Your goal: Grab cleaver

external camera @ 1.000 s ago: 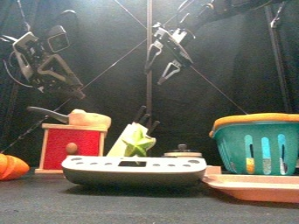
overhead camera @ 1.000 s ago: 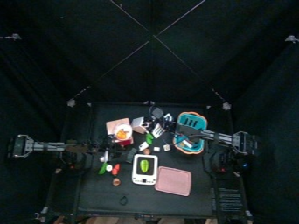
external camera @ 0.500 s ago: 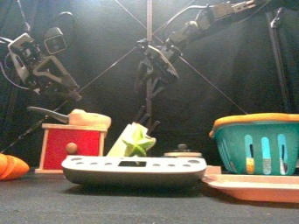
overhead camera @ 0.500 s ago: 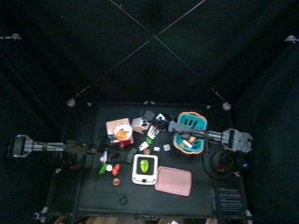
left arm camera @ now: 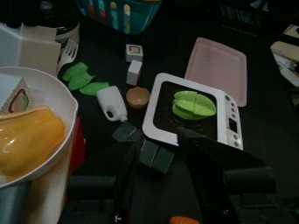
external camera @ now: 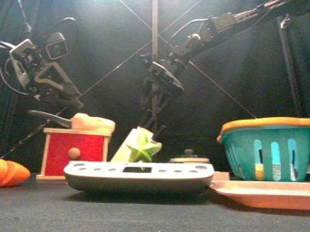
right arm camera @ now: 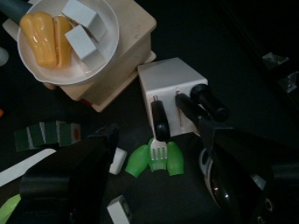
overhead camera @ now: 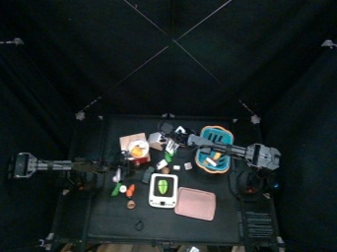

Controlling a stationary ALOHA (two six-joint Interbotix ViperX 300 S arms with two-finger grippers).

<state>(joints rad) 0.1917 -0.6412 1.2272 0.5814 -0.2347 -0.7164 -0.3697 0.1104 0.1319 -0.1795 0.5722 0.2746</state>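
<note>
Beside the wooden box, in the white knife block, stands the cleaver. Only its thick black handle shows, slanting up out of the block, and its blade is hidden inside. Right gripper hangs just above the handle, jaws spread wide. Left gripper hovers well apart, jaws parted and empty.

We see black curtains enclosing the small black table; thin pale cords cross overhead.
</note>
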